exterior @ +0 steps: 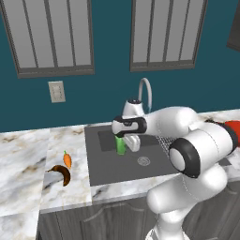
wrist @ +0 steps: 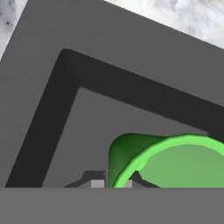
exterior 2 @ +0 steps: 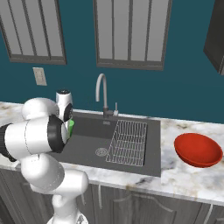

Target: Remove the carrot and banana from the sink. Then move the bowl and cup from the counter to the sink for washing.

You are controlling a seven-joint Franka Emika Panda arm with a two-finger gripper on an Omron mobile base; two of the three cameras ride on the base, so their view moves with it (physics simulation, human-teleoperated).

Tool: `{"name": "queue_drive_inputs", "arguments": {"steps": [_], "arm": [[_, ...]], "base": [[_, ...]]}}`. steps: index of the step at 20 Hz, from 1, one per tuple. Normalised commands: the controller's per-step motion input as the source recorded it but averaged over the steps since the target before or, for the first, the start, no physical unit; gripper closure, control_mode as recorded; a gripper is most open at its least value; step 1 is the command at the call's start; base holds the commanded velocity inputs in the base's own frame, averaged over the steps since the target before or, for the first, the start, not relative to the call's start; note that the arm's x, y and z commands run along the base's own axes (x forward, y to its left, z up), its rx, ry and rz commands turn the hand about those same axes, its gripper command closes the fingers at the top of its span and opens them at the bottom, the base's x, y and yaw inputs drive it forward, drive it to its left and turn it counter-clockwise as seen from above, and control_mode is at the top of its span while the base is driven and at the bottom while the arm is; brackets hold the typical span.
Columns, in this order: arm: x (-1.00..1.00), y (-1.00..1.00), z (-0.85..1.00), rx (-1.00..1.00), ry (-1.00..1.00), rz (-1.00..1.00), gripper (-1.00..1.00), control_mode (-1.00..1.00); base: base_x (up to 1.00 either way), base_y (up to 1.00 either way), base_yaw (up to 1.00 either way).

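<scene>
My gripper (exterior: 123,139) is shut on the rim of the green cup (exterior: 121,146), which is low over the back left part of the dark sink (exterior: 110,168). In the hand view the cup (wrist: 175,162) wall sits between my fingertips (wrist: 97,183), with the basin corner behind it. I cannot tell whether the cup touches the sink floor. The orange carrot (exterior: 67,160) and the dark brown banana (exterior: 62,174) lie on the marble counter (exterior: 23,154) left of the sink. The red bowl (exterior 2: 197,150) rests on the counter right of the sink.
A curved steel faucet (exterior 2: 102,93) rises behind the basin. A wire rack (exterior 2: 128,142) lies in the sink's right half, beside the round drain (exterior 2: 101,152). My own arm crosses over the sink's front. A wall outlet (exterior: 56,91) sits above the left counter.
</scene>
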Motion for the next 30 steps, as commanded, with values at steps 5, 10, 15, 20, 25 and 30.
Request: {"name": "queue_drive_inputs", "arguments": {"steps": [5, 10, 15, 20, 25, 30], "arm": [[0.22, 0.13, -0.30, 0.00, 0.00, 0.00, 1.00, -1.00], [0.17, 0.09, -0.30, 0.00, 0.00, 0.00, 1.00, -1.00], [0.20, 0.04, -0.28, 0.00, 0.00, 0.00, 1.00, -1.00], [0.24, 0.06, -0.23, 0.00, -0.02, 0.00, 1.00, -1.00], [0.28, 0.08, -0.17, 0.00, -0.03, 0.00, 1.00, -1.00], [0.27, 0.08, -0.18, 0.00, -0.03, 0.00, 1.00, -1.00]], "base": [[0.00, 0.00, 0.00], [0.00, 0.00, 0.00], [0.00, 0.00, 0.00], [0.00, 0.00, 0.00], [0.00, 0.00, 0.00], [0.00, 0.00, 0.00]]}}
